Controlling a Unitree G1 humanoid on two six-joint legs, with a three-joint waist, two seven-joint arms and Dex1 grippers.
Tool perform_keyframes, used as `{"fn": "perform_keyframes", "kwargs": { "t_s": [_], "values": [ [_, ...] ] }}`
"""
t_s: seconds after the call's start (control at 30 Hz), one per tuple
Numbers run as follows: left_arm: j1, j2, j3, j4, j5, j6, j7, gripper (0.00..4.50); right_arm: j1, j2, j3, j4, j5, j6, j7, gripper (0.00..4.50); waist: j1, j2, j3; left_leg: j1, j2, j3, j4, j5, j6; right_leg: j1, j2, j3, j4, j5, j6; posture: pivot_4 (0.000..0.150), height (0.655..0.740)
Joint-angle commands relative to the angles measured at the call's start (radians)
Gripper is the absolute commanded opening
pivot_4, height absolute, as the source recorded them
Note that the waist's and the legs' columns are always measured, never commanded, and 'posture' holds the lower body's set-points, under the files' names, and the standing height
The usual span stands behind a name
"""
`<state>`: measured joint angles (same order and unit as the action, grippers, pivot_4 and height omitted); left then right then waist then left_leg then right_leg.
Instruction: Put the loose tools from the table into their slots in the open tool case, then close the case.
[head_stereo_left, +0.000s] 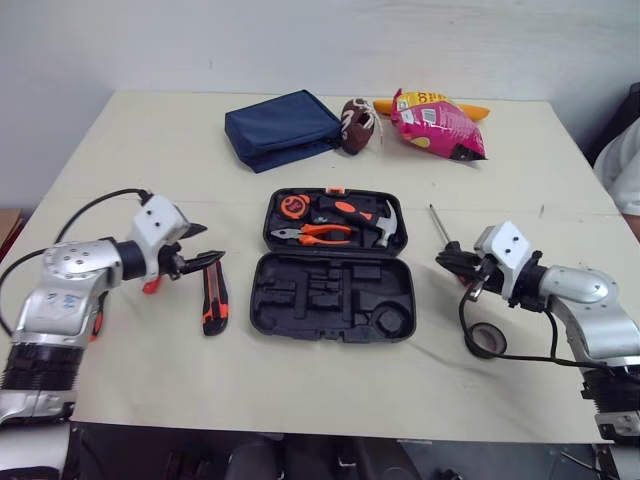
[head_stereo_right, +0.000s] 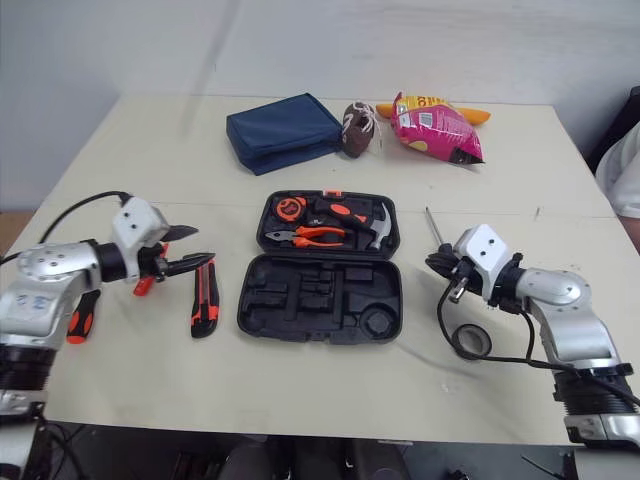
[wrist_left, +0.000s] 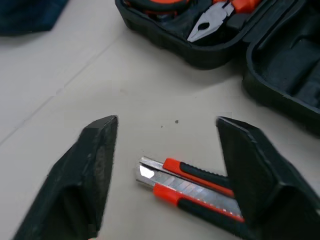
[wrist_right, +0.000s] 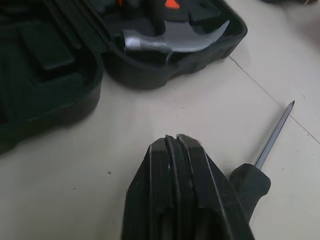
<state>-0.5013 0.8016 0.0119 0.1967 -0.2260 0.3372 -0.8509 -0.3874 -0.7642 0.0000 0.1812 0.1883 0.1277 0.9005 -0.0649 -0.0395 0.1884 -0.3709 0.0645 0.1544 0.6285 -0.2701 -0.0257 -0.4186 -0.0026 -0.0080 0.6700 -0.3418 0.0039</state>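
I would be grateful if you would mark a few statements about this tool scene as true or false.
1. The case is open. True.
2. The knife lies inside the case. False: it lies on the table, to the left of the case.
3. The left hand is open. True.
4. The hammer lies on the table by the right hand. False: the hammer sits in the case; it is a screwdriver that lies by that hand.
5. The right hand is shut. True.
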Motion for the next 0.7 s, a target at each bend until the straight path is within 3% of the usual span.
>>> {"fn": "perform_keyframes", "kwargs": {
  "t_s": [0.03, 0.1, 0.33, 0.7],
  "values": [
    [-0.069, -0.049, -0.063, 0.073, 0.077, -0.023, 0.025, 0.87, -0.051, 0.016, 0.028, 0.025, -0.078, -0.036, -0.051, 0.00, 0.003, 0.000, 0.000, 0.000, 0.000, 0.000, 0.002, 0.000, 0.000, 0.000, 0.000, 0.000, 0.001, 0.000, 0.000, 0.150, 0.7400],
    [-0.094, -0.078, -0.087, 0.107, 0.107, -0.053, 0.030, 0.04, -0.067, 0.029, 0.041, 0.038, -0.102, -0.045, -0.063, 0.00, 0.006, 0.000, 0.000, 0.000, 0.000, 0.000, 0.005, 0.000, 0.000, 0.000, 0.000, 0.001, 0.004, 0.000, 0.000, 0.150, 0.7400],
    [-0.120, -0.152, -0.103, 0.130, 0.119, -0.064, 0.010, 0.04, -0.081, 0.067, 0.066, 0.017, -0.114, -0.029, -0.059, 0.00, 0.007, 0.000, 0.000, 0.001, 0.000, 0.000, 0.007, 0.000, 0.000, 0.000, 0.000, 0.001, 0.008, 0.000, 0.000, 0.150, 0.7400],
    [-0.210, -0.275, -0.129, 0.312, 0.172, -0.170, 0.038, 0.04, -0.106, 0.105, 0.091, 0.033, -0.128, -0.058, -0.023, 0.00, 0.010, 0.000, 0.000, 0.001, 0.000, 0.001, 0.009, 0.000, 0.000, 0.000, 0.000, 0.001, 0.010, 0.000, 0.000, 0.150, 0.7400]
  ]
}}
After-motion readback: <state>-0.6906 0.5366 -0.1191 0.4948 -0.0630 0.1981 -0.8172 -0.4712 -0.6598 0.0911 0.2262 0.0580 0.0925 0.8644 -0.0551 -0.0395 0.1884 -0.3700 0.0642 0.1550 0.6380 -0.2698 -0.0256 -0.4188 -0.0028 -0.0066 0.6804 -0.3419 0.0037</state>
